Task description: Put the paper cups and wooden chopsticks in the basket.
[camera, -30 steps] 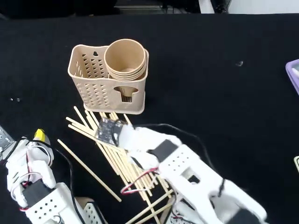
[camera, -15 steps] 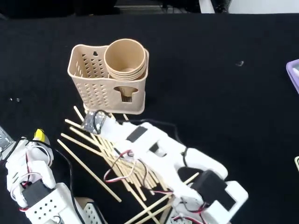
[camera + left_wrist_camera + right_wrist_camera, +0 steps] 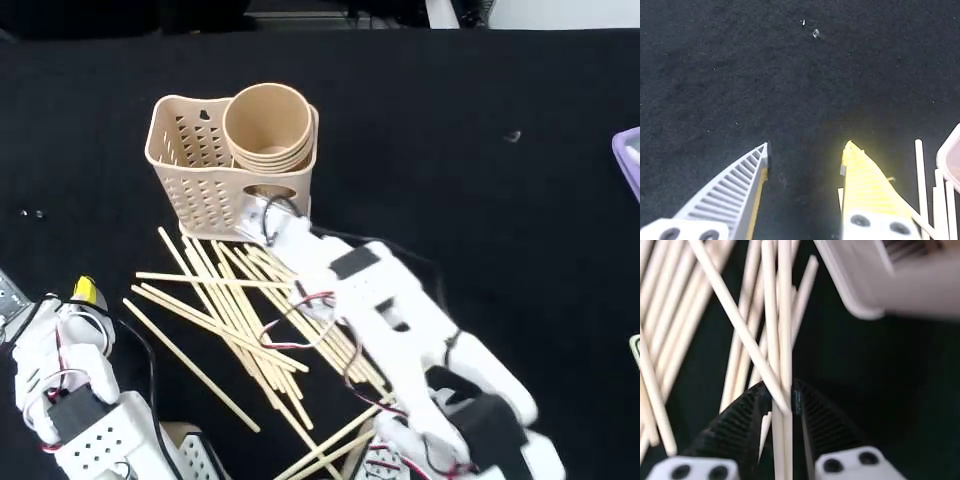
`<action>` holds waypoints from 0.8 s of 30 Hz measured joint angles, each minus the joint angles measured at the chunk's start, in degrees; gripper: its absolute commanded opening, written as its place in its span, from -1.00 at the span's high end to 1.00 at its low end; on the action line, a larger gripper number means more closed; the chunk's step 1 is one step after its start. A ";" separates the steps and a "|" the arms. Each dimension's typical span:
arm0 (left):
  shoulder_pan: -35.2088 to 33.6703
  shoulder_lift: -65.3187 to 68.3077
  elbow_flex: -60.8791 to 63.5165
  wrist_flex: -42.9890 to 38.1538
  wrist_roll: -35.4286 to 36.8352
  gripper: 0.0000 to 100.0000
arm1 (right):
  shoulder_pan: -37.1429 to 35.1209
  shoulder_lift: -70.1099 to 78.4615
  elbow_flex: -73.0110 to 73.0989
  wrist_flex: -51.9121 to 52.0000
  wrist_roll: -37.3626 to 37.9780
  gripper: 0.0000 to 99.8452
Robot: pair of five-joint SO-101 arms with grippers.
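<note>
The left gripper [image 3: 806,147] hung with its jaws spread over the bare surface [image 3: 480,200] at the near edge, while most of the wooden chopsticks [image 3: 235,310] lay fanned loose beside it, not yet collected. The right gripper [image 3: 780,395], pinching a stick or two from that pile, sat just before the basket [image 3: 200,190], whose near wall looked likely to block a low approach. Beyond, the paper cups [image 3: 268,125] stood stacked inside one compartment, that half apparently done; a purple container [image 3: 628,160] edged in far right
</note>
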 measured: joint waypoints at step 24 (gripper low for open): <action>0.00 0.00 0.00 0.00 0.00 0.52 | 16.88 -14.86 17.32 -7.30 19.43 0.87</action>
